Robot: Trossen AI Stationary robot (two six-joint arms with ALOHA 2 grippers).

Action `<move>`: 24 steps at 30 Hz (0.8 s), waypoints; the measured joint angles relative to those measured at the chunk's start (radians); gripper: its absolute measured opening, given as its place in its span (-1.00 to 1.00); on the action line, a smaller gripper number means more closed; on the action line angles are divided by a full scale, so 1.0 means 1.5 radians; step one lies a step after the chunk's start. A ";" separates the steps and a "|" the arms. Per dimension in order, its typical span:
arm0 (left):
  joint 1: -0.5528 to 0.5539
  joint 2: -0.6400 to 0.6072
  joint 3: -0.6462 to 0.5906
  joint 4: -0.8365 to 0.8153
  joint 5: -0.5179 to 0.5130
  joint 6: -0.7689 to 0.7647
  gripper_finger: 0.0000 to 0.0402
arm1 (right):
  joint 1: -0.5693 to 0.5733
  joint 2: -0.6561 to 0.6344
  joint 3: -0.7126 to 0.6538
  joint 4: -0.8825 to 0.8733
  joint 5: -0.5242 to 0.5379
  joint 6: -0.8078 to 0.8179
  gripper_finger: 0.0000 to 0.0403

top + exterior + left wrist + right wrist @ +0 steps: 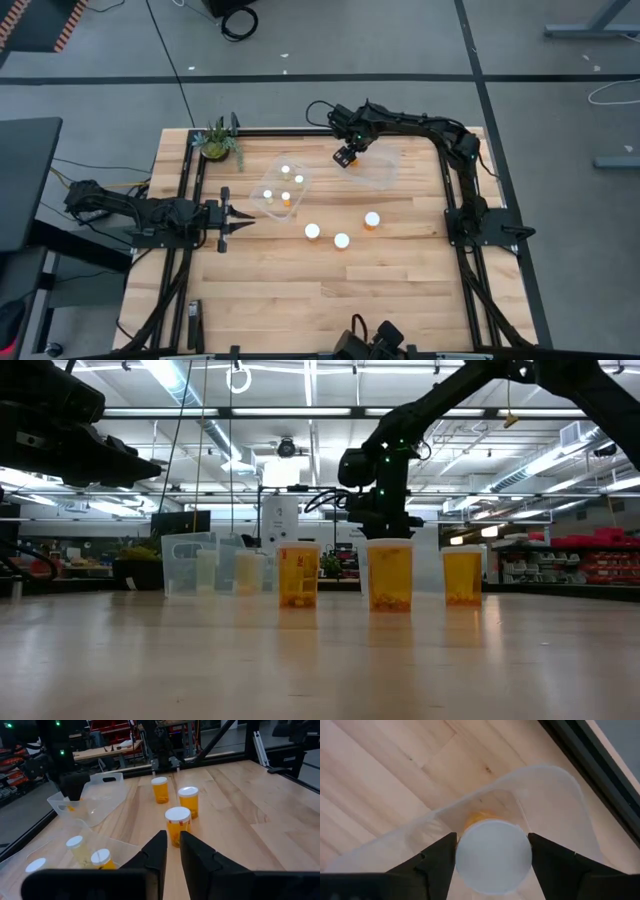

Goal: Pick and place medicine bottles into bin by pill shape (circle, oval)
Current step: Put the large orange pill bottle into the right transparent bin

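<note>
My right gripper (347, 155) is over the clear right bin (378, 172) at the far side, shut on an amber medicine bottle with a white cap (492, 851). Three more bottles (312, 231) (341, 240) (372, 219) stand upright on the table's middle. The clear left bin (262, 208) holds several bottles (286, 197). My left gripper (240, 222) waits at the table's left, part open and empty, pointing at the standing bottles (178, 822). My right gripper pinches the bottle between its two fingers (437, 862), which stand on opposite sides of the white cap (465, 852). The fingers come from above, pointing down. The bottle hangs upright, cap up, its amber body (477, 817) above the bin's inside near a corner (555, 785).
A small green potted plant (217, 142) stands at the far left corner. Black frame rails (190, 190) run along the table's left, far and right sides. Bare wood lies toward the near edge (320, 300).
</note>
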 joint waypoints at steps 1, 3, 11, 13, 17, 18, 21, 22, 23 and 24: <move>0.000 0.000 0.000 0.000 0.000 0.000 -0.70 | 0.000 0.000 0.000 0.001 0.000 0.000 0.26; 0.000 0.000 0.000 0.000 0.000 0.000 -0.72 | 0.000 0.000 0.000 0.000 0.000 0.000 0.28; 0.000 0.000 0.000 0.000 0.000 0.000 -0.74 | 0.000 0.000 0.014 -0.016 0.000 -0.001 0.32; 0.000 0.000 0.000 0.000 0.000 0.000 -0.73 | 0.001 0.000 0.028 -0.031 0.000 -0.001 0.33; 0.000 0.000 0.000 0.000 0.000 0.000 -0.70 | 0.007 0.000 0.060 -0.067 0.000 0.004 0.33; 0.000 0.000 0.000 0.000 0.000 0.000 -0.70 | 0.010 0.000 0.066 -0.075 0.000 0.005 0.33; 0.000 0.000 0.000 0.000 0.000 0.000 -0.70 | 0.018 0.000 0.084 -0.091 0.001 0.007 0.33; 0.000 0.000 0.000 0.000 0.000 0.000 -0.70 | 0.020 0.000 0.089 -0.097 0.002 0.007 0.33; 0.000 0.000 0.000 0.000 0.000 0.000 -0.71 | 0.022 0.000 0.094 -0.102 0.003 0.007 0.33; 0.000 0.000 0.000 0.000 0.000 0.000 -0.72 | 0.024 0.000 0.098 -0.106 0.003 0.007 0.33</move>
